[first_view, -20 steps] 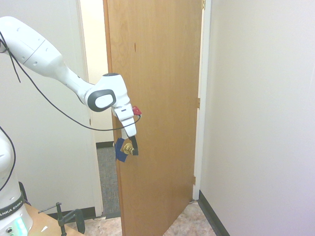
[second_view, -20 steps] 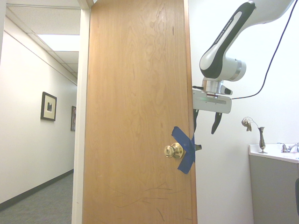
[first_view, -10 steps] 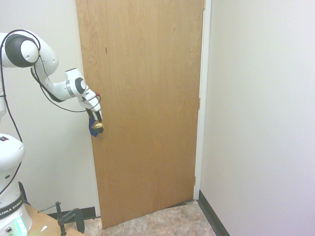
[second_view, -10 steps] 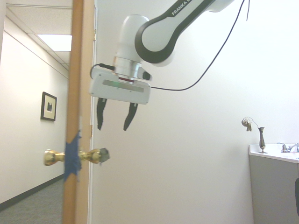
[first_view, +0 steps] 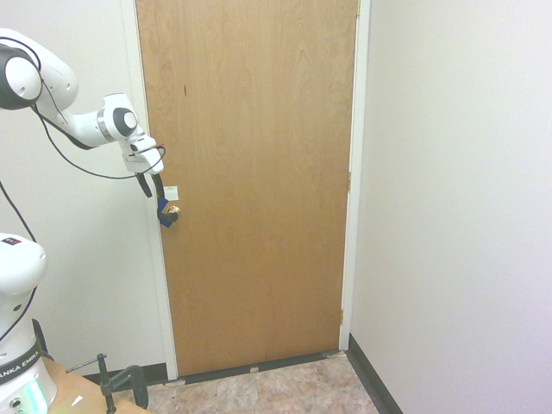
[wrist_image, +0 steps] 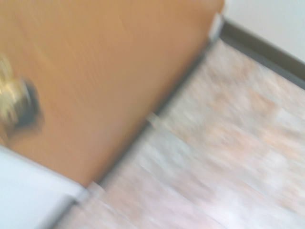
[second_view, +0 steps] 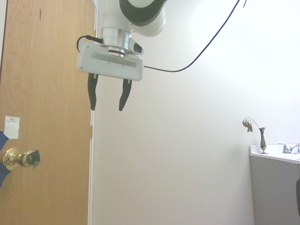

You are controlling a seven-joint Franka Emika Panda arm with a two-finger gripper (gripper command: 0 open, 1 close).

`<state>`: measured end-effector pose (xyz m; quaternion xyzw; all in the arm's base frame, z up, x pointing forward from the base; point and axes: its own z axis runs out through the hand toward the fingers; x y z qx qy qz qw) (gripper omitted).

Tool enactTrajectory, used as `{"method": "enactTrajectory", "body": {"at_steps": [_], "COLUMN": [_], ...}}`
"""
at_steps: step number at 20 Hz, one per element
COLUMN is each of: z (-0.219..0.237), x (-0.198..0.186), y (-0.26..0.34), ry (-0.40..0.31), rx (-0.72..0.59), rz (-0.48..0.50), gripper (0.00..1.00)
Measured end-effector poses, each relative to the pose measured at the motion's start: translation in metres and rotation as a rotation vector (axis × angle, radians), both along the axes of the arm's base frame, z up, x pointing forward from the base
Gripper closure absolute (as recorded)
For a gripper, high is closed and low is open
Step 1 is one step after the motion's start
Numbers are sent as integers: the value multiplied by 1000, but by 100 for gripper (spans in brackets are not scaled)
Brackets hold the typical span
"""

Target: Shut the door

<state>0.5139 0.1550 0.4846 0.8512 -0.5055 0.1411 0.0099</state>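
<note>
White walls [first_view: 448,172] met at a corner beside a pale, mottled floor [first_view: 285,388], and the door [first_view: 259,172] filled its frame, its bottom edge level with the dark baseboard. In the first exterior view the whole door showed, hinges on its right edge, with the brass knob [first_view: 172,210], a bit of blue tape [first_view: 161,219] and a small white sticker [first_view: 171,193] near its left edge. The gripper [first_view: 150,186] hung just above and beside the knob, too small there to tell whether it touched. The second exterior view cut the door [second_view: 47,117] off at the left, showing it from the knob across to its hinged edge; the knob [second_view: 14,158] with a dark tip, the sticker [second_view: 11,127] and a sliver of tape [second_view: 2,169] were at the picture's edge. There the gripper [second_view: 107,97] pointed down, its 2 fingers [second_view: 92,93] spread apart and empty, clear above the knob. A counter [second_view: 274,159] with a vase [second_view: 262,139] appeared only in this view. The wrist view was blurred: door [wrist_image: 95,71], a smeared knob [wrist_image: 16,105], floor [wrist_image: 214,157].
</note>
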Motion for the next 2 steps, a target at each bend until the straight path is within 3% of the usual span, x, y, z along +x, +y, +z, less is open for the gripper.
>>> {"method": "enactTrajectory", "body": {"at_steps": [2], "z": [10], "x": [-33], "y": [-17], "ry": [38], "rx": [11], "rz": [19], "gripper": [0]}}
